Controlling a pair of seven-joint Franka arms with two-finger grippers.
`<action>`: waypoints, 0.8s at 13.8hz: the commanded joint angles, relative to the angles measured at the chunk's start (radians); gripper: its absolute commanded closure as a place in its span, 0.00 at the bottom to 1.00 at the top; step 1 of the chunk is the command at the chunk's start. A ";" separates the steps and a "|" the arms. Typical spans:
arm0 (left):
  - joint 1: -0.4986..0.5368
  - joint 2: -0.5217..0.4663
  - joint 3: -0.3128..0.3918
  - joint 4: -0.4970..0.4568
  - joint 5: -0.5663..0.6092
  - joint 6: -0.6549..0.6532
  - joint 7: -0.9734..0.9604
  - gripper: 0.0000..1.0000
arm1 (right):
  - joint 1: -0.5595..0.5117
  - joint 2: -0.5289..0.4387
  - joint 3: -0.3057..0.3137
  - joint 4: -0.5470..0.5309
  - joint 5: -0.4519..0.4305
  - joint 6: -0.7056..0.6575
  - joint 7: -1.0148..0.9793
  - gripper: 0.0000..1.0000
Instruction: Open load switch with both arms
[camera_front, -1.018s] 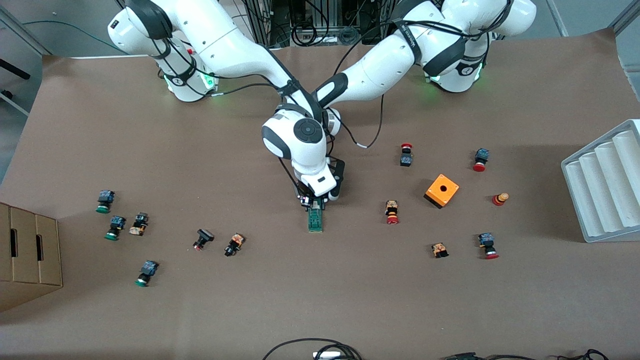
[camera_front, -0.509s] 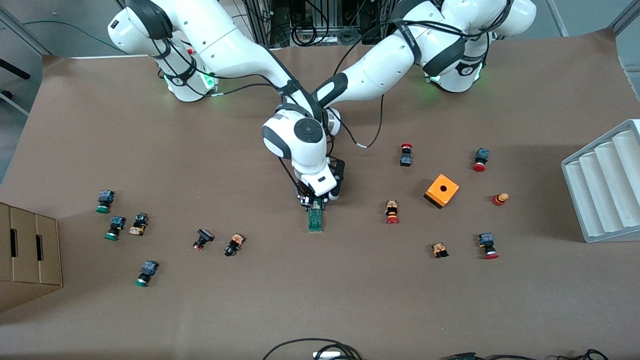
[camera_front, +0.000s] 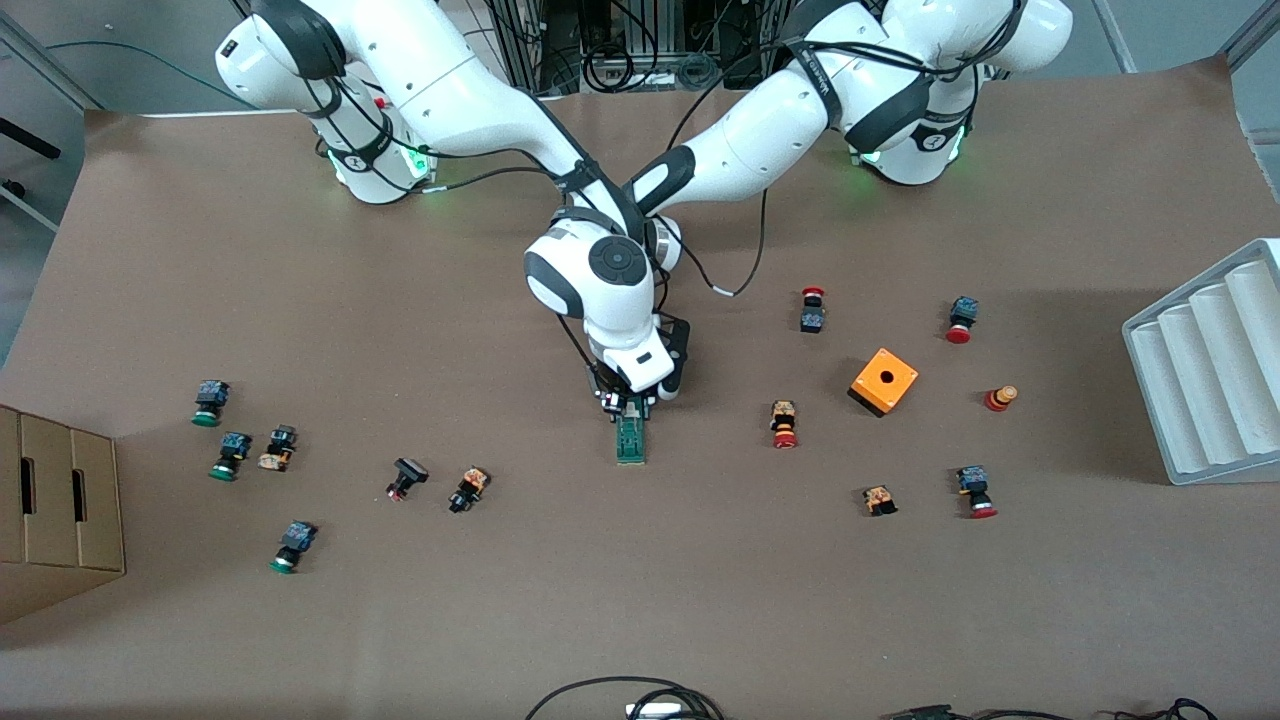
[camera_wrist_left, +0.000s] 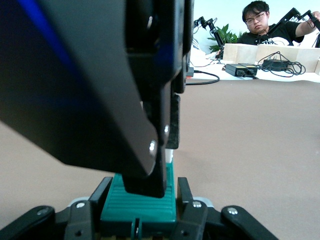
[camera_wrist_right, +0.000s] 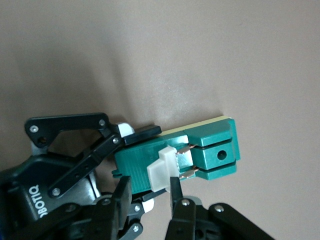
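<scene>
The load switch (camera_front: 630, 440) is a narrow green block lying on the table's middle, under both hands. In the left wrist view my left gripper (camera_wrist_left: 143, 196) is shut on the ribbed end of the green body (camera_wrist_left: 135, 210), which points toward the robot bases. The right arm's black finger (camera_wrist_left: 150, 170) comes down on top of it there. In the right wrist view my right gripper (camera_wrist_right: 148, 187) straddles the white sliding piece (camera_wrist_right: 161, 170), one finger on each side, not closed on it. The load switch's other end (camera_wrist_right: 215, 145) has a hole. In the front view the right arm's wrist covers the left gripper (camera_front: 645, 400).
An orange box (camera_front: 883, 381) with a hole and several red-capped push buttons (camera_front: 784, 424) lie toward the left arm's end. Several green-capped buttons (camera_front: 230, 455) lie toward the right arm's end, near a cardboard box (camera_front: 60, 510). A grey ridged tray (camera_front: 1210, 370) stands at the table's edge.
</scene>
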 joint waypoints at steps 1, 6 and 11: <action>0.009 0.031 -0.011 0.028 -0.035 0.080 0.005 0.40 | 0.013 0.093 0.000 0.006 -0.063 0.085 0.046 0.62; 0.009 0.031 -0.011 0.028 -0.035 0.080 0.004 0.40 | 0.013 0.101 0.000 0.006 -0.063 0.094 0.046 0.62; 0.009 0.031 -0.011 0.028 -0.035 0.080 0.005 0.40 | -0.002 0.047 0.000 0.010 -0.058 0.077 0.039 0.00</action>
